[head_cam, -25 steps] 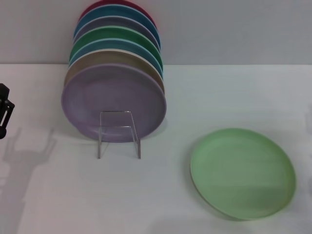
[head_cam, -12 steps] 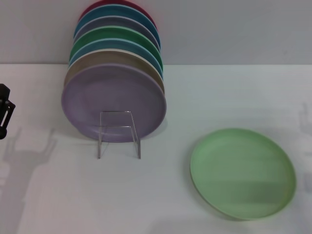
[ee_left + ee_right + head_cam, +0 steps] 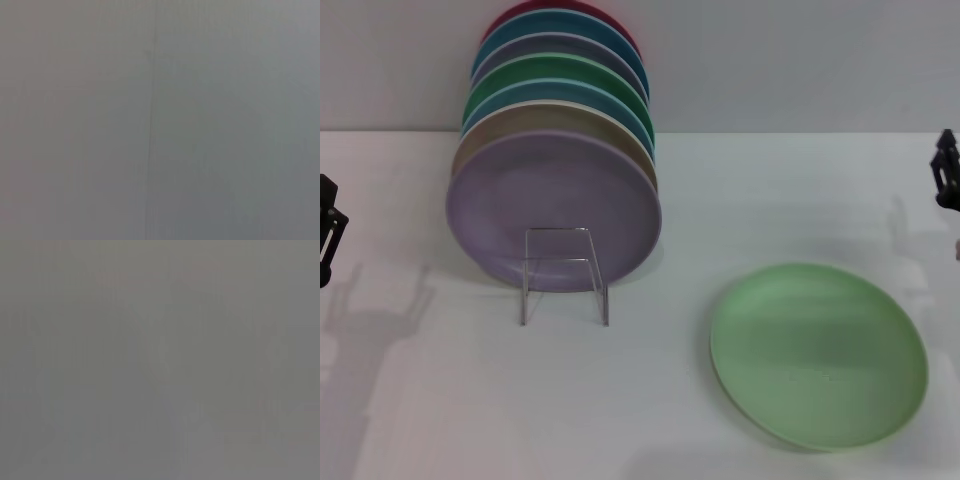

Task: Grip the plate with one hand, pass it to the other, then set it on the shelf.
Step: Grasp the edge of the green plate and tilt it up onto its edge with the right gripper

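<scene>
white table (image 3: 650, 400): the plate (image 3: 818, 355) lies flat just below my right gripper (image 3: 946, 172), the shelf (image 3: 563, 275) well left; my left gripper (image 3: 328, 230) idles at the far edge. my left gripper is open; i cannot tell my right's finger state.

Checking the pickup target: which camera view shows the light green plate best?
The head view: the light green plate lies whole and flat on the table, right of the rack. Both wrist views show only featureless grey, no plate.
</scene>
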`<state>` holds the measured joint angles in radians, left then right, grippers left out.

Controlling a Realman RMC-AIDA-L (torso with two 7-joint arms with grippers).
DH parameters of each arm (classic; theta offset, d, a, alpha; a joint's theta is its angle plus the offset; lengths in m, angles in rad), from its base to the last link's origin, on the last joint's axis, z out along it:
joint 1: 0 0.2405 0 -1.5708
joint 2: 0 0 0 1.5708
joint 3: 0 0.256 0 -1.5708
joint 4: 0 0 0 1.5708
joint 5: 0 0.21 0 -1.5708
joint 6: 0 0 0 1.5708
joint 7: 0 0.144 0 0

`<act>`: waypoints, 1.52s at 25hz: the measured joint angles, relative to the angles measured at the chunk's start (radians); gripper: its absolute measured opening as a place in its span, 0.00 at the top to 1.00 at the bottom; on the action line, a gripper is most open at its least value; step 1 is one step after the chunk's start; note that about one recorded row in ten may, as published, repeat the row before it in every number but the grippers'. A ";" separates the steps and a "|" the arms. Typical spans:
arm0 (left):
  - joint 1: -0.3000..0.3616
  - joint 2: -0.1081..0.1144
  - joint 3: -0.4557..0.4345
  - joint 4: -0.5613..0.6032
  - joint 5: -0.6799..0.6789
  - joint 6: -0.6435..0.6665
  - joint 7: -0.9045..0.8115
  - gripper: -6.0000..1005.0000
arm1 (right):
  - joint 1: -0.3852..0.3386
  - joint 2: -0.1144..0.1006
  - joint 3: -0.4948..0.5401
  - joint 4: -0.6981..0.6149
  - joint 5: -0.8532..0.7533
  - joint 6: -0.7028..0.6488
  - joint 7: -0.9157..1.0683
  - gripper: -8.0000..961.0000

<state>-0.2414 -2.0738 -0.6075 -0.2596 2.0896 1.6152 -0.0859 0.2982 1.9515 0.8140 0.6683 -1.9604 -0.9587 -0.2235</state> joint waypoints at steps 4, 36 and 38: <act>0.001 0.000 0.000 0.001 0.001 0.000 0.000 0.16 | -0.041 -0.035 0.087 0.161 0.000 0.190 -0.088 0.48; -0.019 -0.004 0.000 -0.014 -0.003 -0.027 -0.010 0.16 | 0.155 0.071 1.335 0.719 -0.537 2.456 -0.313 0.48; -0.021 -0.003 0.000 -0.013 -0.001 -0.030 -0.010 0.16 | 0.179 0.065 1.337 0.697 -0.584 2.486 -0.306 0.48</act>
<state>-0.2620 -2.0766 -0.6074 -0.2731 2.0884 1.5852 -0.0962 0.4770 2.0165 2.1508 1.3655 -2.5447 1.5275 -0.5291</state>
